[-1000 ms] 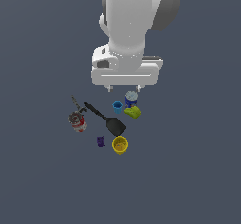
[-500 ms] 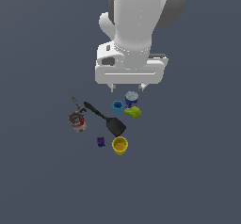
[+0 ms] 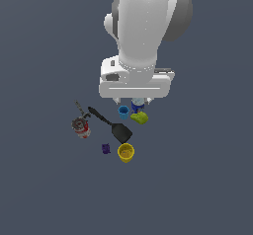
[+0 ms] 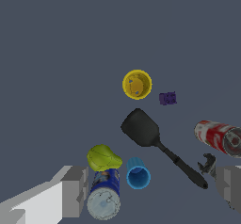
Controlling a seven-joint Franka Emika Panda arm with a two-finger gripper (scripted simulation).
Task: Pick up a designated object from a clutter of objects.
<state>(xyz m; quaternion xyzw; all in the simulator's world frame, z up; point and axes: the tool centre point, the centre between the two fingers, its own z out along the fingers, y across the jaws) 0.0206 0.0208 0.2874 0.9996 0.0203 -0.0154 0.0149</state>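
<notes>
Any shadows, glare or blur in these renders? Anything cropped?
Exterior view: flat even light, no cast shadows or glare, yellow cup sharp; arm hides part of the blue-white can. Wrist view: equally flat and sharp; gripper fingers and red can cropped at the frame edge.

yellow cup (image 3: 126,152) top open | spatula (image 3: 112,127), purple piece (image 3: 105,148) beside (close)

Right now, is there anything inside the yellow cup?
The wrist view looks down into the yellow cup: its orange-tinted inside holds no separate object that I can tell. The ground under it is bare. The gripper is open above the clutter.
</notes>
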